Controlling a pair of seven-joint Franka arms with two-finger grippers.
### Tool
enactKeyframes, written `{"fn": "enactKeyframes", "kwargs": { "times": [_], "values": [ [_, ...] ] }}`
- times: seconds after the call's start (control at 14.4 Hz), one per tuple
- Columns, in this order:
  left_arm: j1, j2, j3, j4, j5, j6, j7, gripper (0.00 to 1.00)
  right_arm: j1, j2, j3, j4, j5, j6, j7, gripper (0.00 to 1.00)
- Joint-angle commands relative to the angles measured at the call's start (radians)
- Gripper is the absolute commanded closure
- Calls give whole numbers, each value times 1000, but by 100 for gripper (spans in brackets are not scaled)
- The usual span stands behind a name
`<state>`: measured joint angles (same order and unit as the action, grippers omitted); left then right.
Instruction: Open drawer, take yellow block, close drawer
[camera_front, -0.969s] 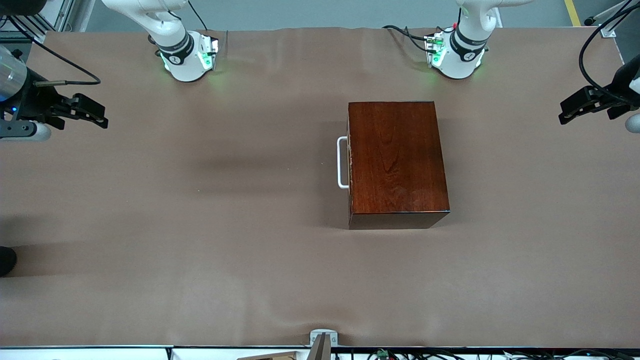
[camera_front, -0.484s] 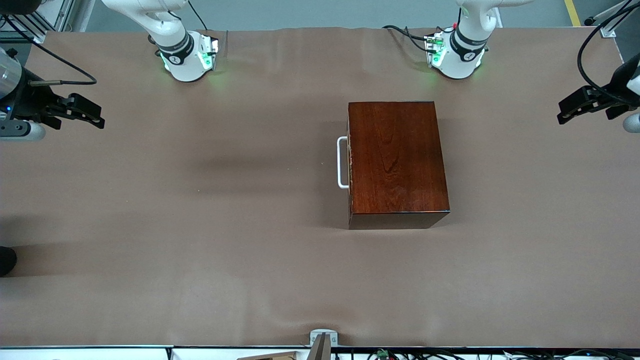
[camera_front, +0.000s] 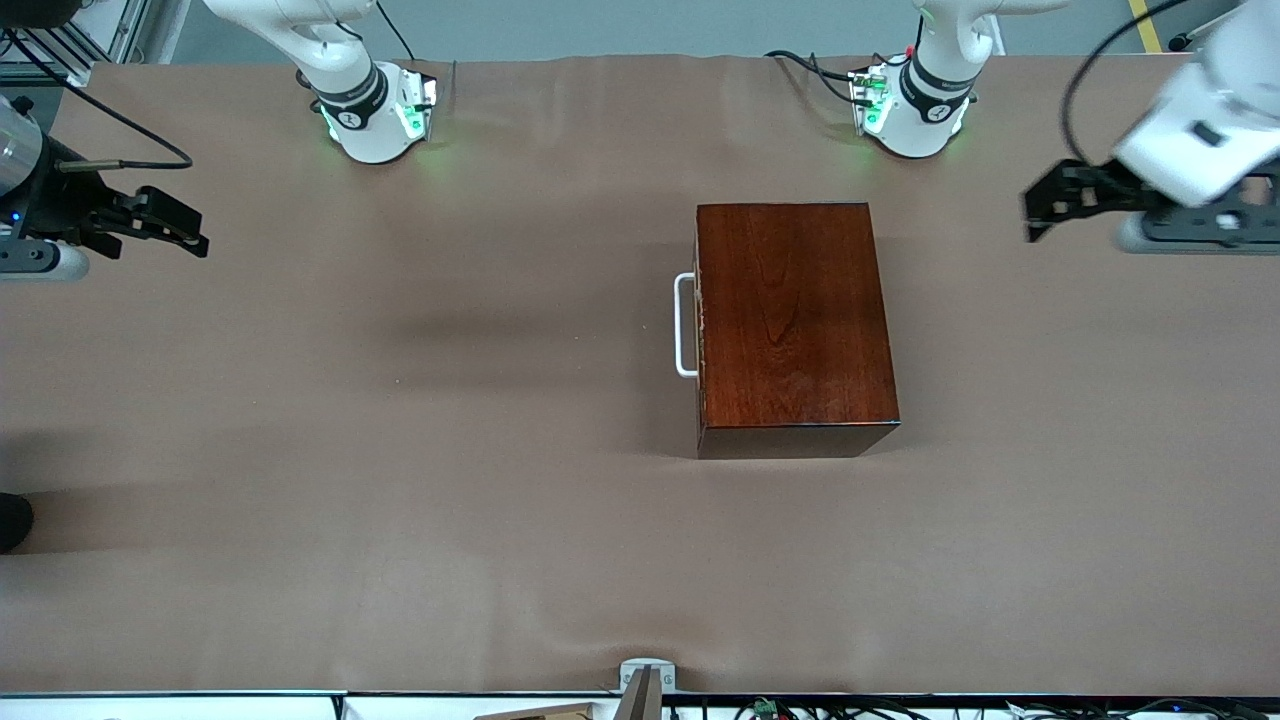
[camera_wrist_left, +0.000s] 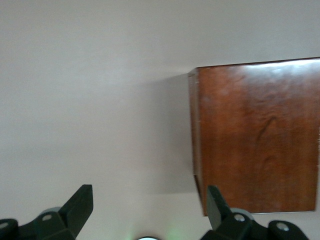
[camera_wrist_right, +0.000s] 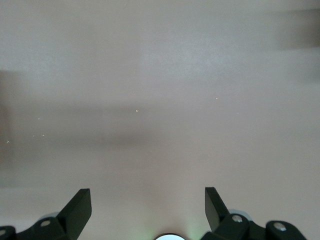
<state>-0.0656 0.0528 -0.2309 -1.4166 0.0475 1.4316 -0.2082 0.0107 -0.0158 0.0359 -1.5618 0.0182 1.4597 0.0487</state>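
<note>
Resting mid-table, one glossy reddish-brown wooden box (camera_front: 795, 325), its single drawer (camera_front: 699, 325) shut behind one white U-shaped handle (camera_front: 684, 325), two grippers aloft with fingers spread, left gripper (camera_front: 1040, 205) near box, right gripper (camera_front: 195, 232) waiting over table's end.

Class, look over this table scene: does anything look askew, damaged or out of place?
Nothing stands out. The glossy reddish-brown wooden box sits square on the table, its drawer shut, white bar handle intact. Both grippers, left and right, hang open over the table's ends.

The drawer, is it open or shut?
Shut. The drawer sits flush in the wooden box, its white handle close against the front; no pale inside shows.
</note>
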Motion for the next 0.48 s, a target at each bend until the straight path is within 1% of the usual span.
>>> {"fn": "enactKeyframes", "kwargs": {
  "times": [0.0,0.14,0.21,0.42],
  "values": [
    [-184,125,-8,103,47,-8,-165,0,-14,-16,9,-3,3,-5,5,0],
    [-334,234,2,187,132,-2,-268,0,-14,-16,9,-3,3,-5,5,0],
    [-391,277,8,211,143,7,-310,0,-15,-16,9,-3,3,-5,5,0],
    [-523,387,13,234,159,110,-501,0,-14,-15,9,-3,3,-5,5,0]
  ]
}}
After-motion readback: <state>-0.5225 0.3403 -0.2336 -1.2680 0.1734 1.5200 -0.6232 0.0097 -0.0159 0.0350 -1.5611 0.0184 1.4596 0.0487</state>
